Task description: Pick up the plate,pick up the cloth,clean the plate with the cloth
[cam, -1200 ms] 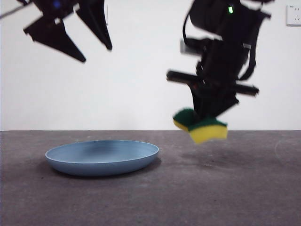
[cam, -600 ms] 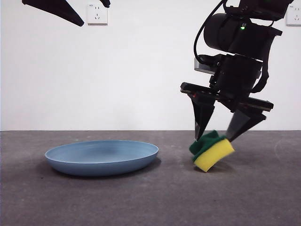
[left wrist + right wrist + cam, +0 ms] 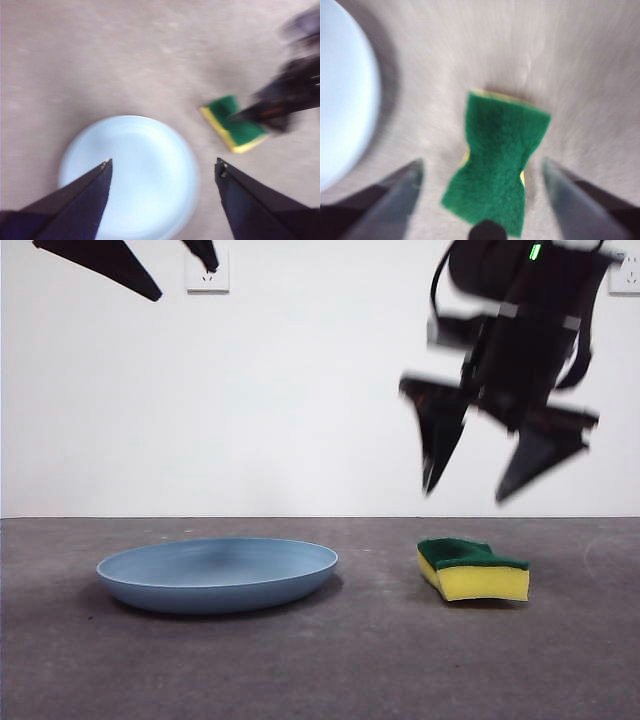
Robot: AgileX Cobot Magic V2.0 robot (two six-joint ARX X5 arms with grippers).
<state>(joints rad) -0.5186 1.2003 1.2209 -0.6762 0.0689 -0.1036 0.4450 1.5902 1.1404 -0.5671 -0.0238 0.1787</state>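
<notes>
Right pincer (image 3: 470,490): hangs in the air right above the sponge, clear of it; its two black jaws are spread wide with nothing between them. It is blurred in the front view. Its own wrist view (image 3: 482,167) looks straight down on the sponge, one jaw to each side.

Left pincer (image 3: 162,167): high over the plate, jaws wide apart and empty. In the front view only its two dark tips (image 3: 175,275) show at the top, near the corner above the plate.

Sponge (image 3: 472,568): lies flat on the counter, green scouring side up, yellow foam below, touching neither pincer. It sits beside the plate with a clear gap between them, toward the side of the counter where the right arm works. In the right wrist view (image 3: 495,167) the green face shows its waisted outline; in the left wrist view (image 3: 234,122) the other arm's dark, blurred pincer partly covers it.

Plate (image 3: 218,573): light blue, round and shallow, resting flat on the counter and empty. The left wrist view (image 3: 150,150) shows it directly beneath that pincer; the right wrist view (image 3: 342,100) catches only part of its rim.

Counter (image 3: 320,670): dark grey, matte, slightly speckled.

Wall (image 3: 300,390): plain white behind the counter, with a socket (image 3: 207,270) near the left pincer's tips and another (image 3: 625,272) partly seen at the far upper corner.
</notes>
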